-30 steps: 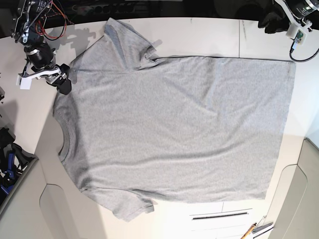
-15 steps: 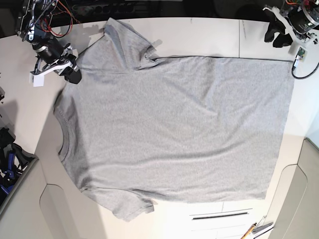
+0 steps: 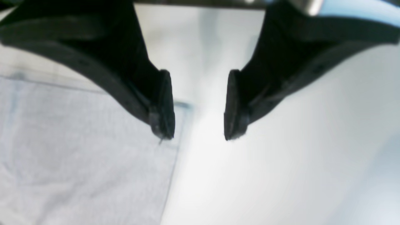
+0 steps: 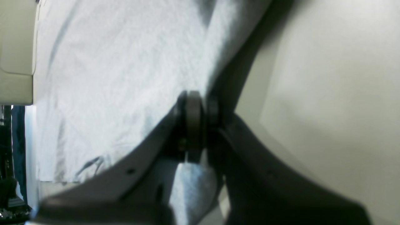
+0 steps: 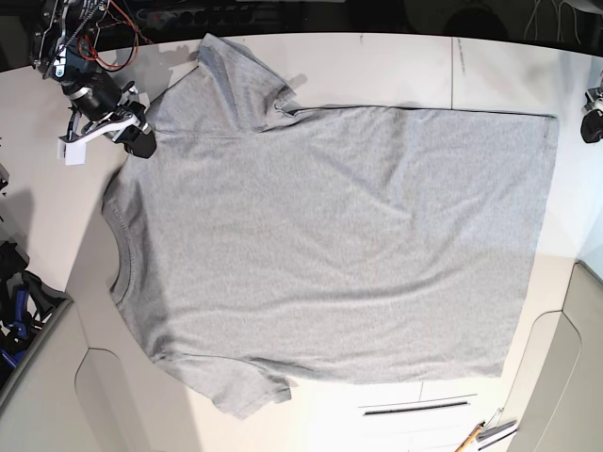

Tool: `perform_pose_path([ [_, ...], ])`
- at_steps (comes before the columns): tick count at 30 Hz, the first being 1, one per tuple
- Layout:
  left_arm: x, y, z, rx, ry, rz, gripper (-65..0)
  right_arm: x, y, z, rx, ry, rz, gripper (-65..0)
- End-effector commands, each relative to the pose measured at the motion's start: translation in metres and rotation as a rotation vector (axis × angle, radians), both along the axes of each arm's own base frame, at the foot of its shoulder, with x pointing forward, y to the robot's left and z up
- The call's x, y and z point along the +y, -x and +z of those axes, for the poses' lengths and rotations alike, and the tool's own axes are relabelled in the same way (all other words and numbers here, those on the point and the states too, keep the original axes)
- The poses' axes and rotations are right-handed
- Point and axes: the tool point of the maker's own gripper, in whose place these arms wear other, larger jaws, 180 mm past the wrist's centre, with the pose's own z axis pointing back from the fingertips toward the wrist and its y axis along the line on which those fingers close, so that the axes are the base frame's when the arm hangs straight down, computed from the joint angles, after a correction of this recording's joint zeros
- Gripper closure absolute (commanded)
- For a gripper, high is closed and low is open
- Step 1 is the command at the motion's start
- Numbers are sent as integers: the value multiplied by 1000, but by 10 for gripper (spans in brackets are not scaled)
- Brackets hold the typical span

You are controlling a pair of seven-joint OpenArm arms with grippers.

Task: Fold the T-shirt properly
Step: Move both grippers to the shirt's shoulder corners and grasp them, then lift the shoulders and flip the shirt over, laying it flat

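Left wrist: we saw left gripper [image 3: 198,106] with jaws apart, holding nothing, above bench [image 3: 281,162]; shirt [image 3: 78,156] corner just beside it.
Right wrist: right gripper [image 4: 195,125] clamped on shirt edge, grey cloth pinched between pads.
Base: shirt [image 5: 330,245] lay flat on bench [image 5: 377,66], plain side up; right gripper [image 5: 139,139] at shoulder.

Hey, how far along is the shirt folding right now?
Done: the T-shirt lies spread flat on the table, no fold made. In hand: the right claw is shut on the shirt's edge near the shoulder, while the left claw hangs open just off the hem corner, holding nothing. Left: gripping that corner and making every fold.
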Motion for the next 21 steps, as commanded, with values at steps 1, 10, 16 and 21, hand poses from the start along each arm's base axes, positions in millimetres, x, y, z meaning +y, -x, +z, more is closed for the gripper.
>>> perform_pose_path([
  [1, 12, -2, 5, -10, 18, 14, -291, -1, 11, -9, 61, 31, 26, 0],
  [10, -3, 30, -48, 11, 452, 158, -291, -1, 11, -9, 61, 31, 26, 0],
  [16, -41, 22, -70, 72, 508, 77, -291, -1, 11, -9, 61, 31, 26, 0],
  [21, -55, 4, -75, 86, 506, 20, -291, -1, 11, -9, 61, 31, 26, 0],
])
